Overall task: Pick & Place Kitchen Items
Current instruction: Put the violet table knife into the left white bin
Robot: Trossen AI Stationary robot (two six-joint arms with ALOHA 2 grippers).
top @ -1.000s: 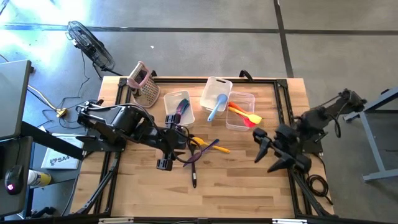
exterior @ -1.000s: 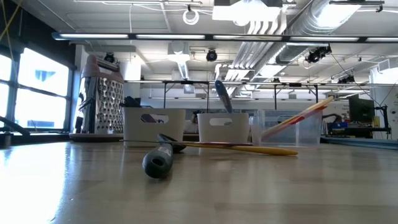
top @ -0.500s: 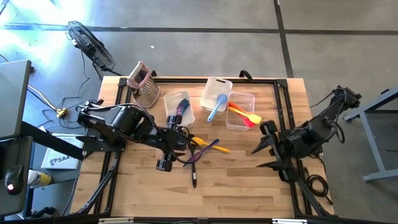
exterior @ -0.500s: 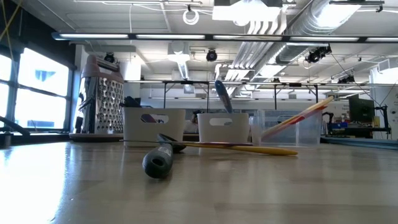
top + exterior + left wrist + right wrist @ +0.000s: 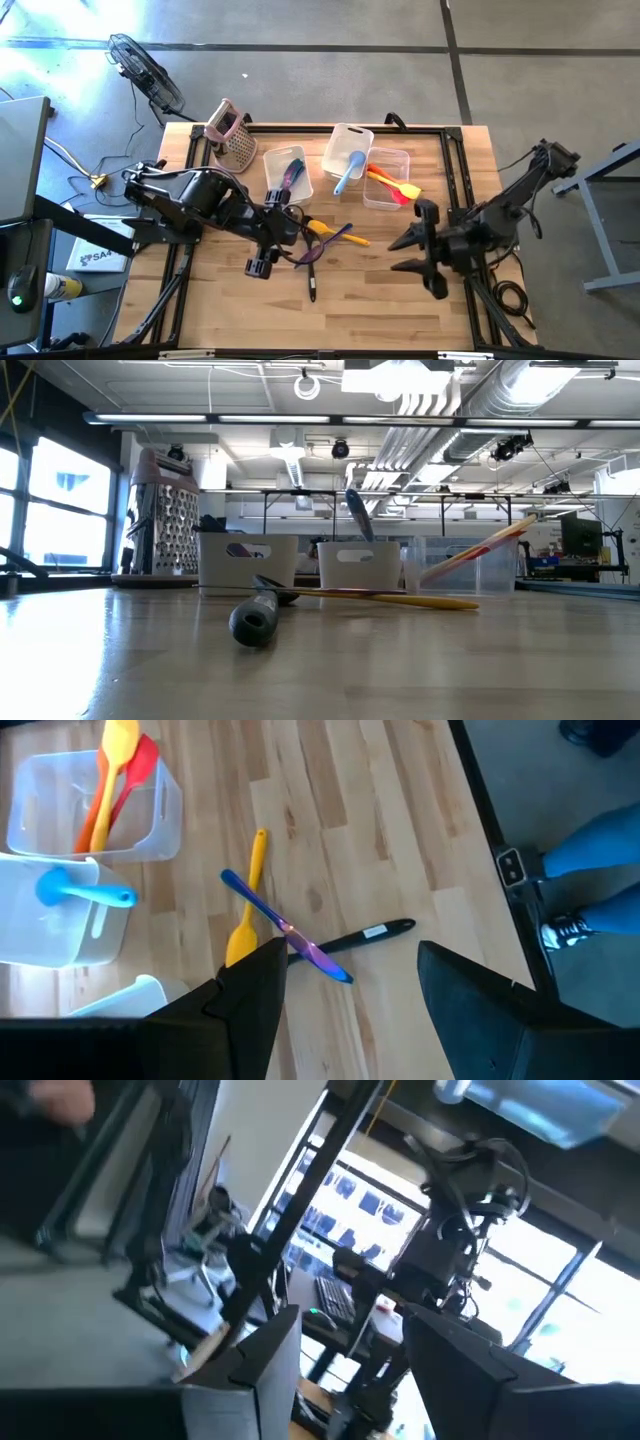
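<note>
Three loose utensils lie crossed on the table: a yellow spatula [image 5: 322,229], a purple one [image 5: 338,237] and a black one [image 5: 311,282]; in the left wrist view they are yellow [image 5: 247,910], purple [image 5: 285,928] and black [image 5: 365,934]. My left gripper [image 5: 272,240] [image 5: 350,1020] hovers open above the table, just left of this pile. My right gripper [image 5: 410,252] [image 5: 350,1370] is open over the table's right part, right of the pile, holding nothing. More utensils stand in three clear tubs.
Along the far side stand three tubs: a left one [image 5: 274,160] with dark and purple utensils, a middle one [image 5: 343,135] with a blue spatula [image 5: 348,172], and a right one [image 5: 398,157] with yellow, orange and red utensils. The pink-topped grater [image 5: 232,135] stands at the far left corner.
My right arm has reached out from the table's right edge toward the middle, its open gripper turning as it went. The utensils have stayed where they were.
</note>
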